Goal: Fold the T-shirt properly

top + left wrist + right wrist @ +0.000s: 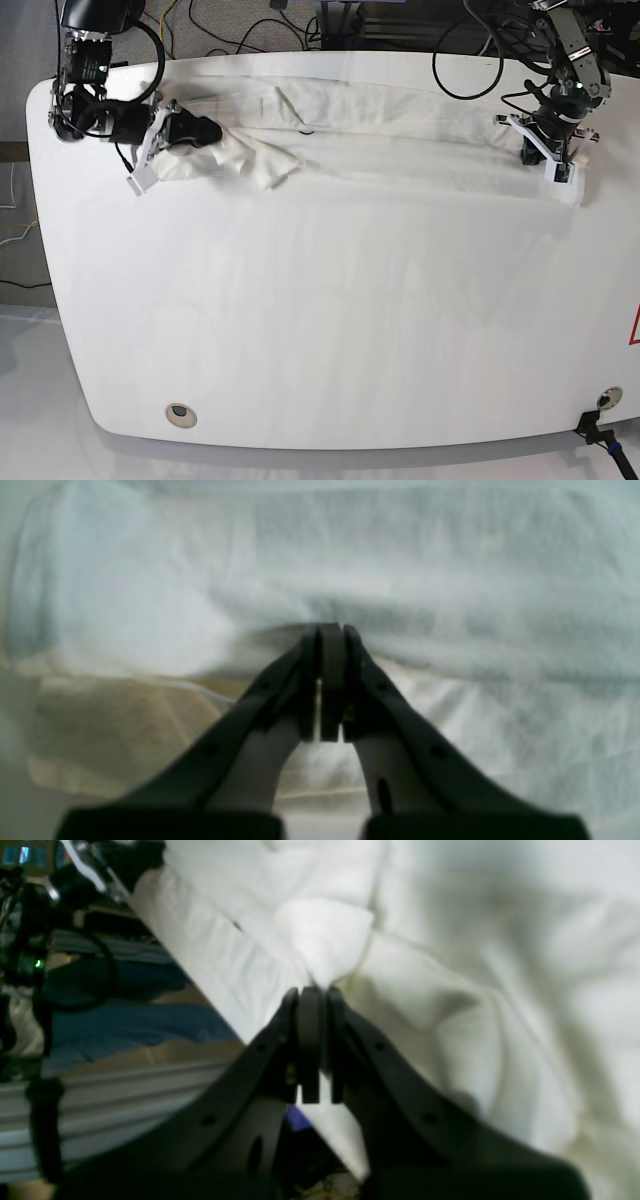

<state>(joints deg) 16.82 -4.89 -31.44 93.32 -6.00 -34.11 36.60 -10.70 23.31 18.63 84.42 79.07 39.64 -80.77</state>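
White tabletop (320, 330) fills the near part of the base view, bare as far as I can see except for a small round fitting (180, 413) near the front left edge. Farther back, the T-shirt (400, 140) lies stretched into a long, rumpled band across the far side of the table, running almost from one arm to the other; no print shows from here.

At the far right of the scene, my left gripper (562, 160) points down at the cloth's end. Its wrist view shows the jaws pressed together with a ridge of fabric bunching right at the tips (330, 630), so I judge it is pinching the shirt's edge there.

At the far left, my right gripper (205, 130) is raised over the table, jaws likewise closed (315, 992), with a fold of white cloth gathered at the tips and crumpled beyond them.

I read the two holds at opposite ends as a way to keep the shirt taut and straight, so that one long edge can be carried over evenly for a fold.
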